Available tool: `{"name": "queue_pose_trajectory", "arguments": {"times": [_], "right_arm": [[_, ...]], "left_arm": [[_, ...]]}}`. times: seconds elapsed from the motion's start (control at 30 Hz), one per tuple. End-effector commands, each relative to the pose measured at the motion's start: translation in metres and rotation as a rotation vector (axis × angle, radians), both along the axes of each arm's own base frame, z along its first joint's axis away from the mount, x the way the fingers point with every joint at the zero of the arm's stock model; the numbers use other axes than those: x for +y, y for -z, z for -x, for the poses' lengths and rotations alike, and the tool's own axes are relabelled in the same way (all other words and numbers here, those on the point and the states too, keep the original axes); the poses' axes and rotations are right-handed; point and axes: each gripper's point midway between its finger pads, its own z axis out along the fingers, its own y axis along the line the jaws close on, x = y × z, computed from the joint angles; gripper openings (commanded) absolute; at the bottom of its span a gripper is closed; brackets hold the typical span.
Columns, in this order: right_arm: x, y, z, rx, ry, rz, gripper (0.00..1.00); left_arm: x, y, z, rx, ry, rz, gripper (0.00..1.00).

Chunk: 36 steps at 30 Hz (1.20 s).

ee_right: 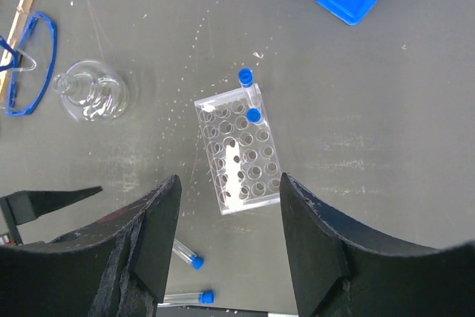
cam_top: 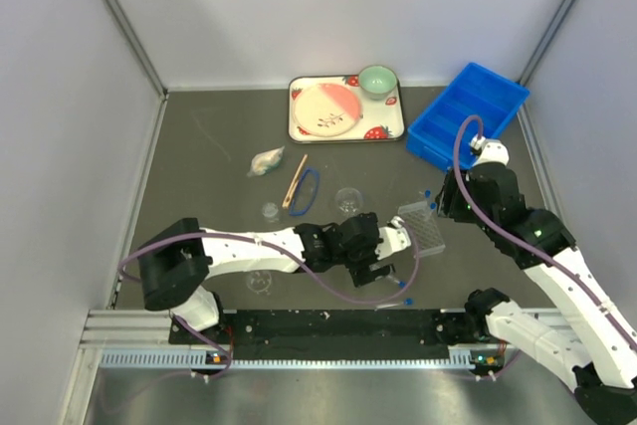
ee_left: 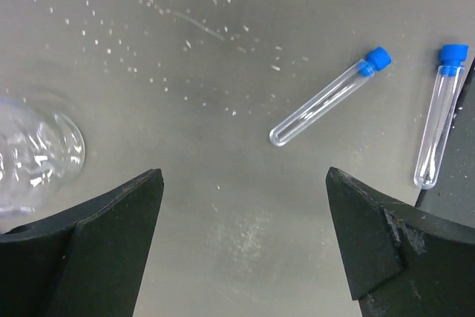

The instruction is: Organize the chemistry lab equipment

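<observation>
**A:** What is the largest of the lab pieces on the bench (cam_top: 199,146), and how does it sit to the arms?

**B:** The tube rack (ee_right: 237,150). It stands below the right end effector (ee_right: 230,235) and shows in the gap between its two fingers. Those fingers are parted with nothing between them, and they are clear of the rack.

**A:** And the left arm?

**B:** The left end effector (ee_left: 245,235) is just beside the tube rack, on the rack's left and near side. Its fingers are spread wide and it carries nothing. In its wrist view the rack's edge runs along the top, ahead of the fingers.

**A:** Next in size?

**B:** The glass flask (ee_right: 93,93), left of the tube rack and close beside the left end effector. Further left of the rack lies the blue ring (ee_right: 30,64), with the wooden stick (ee_right: 18,16) beside it.

**A:** The tubes?

**B:** Two racked tubes (ee_right: 254,115) stand at one end of the tube rack. Two more lie flat on the bench on the rack's near side. The slanted tube (ee_left: 326,98) lies ahead of the left end effector's gap, nearer its right finger. The second loose tube (ee_left: 439,120) lies further right, close beside that finger. Neither is touched.
</observation>
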Motion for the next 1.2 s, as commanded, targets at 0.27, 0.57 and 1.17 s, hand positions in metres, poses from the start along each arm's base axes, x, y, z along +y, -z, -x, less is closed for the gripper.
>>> {"name": "queue_pose_trajectory", "arguments": {"times": [0.27, 0.57, 1.17], "right_arm": [[0.005, 0.002, 0.004, -0.009, -0.047, -0.023, 0.56], [0.005, 0.008, 0.006, -0.004, -0.053, -0.022, 0.56], [0.007, 0.008, 0.006, -0.013, -0.060, -0.035, 0.56]], "left_arm": [[-0.052, 0.011, 0.025, 0.046, 0.331, 0.055, 0.96], [-0.064, 0.029, 0.025, 0.060, 0.381, 0.016, 0.96], [-0.044, 0.077, 0.037, 0.195, 0.385, -0.133, 0.43]]}}
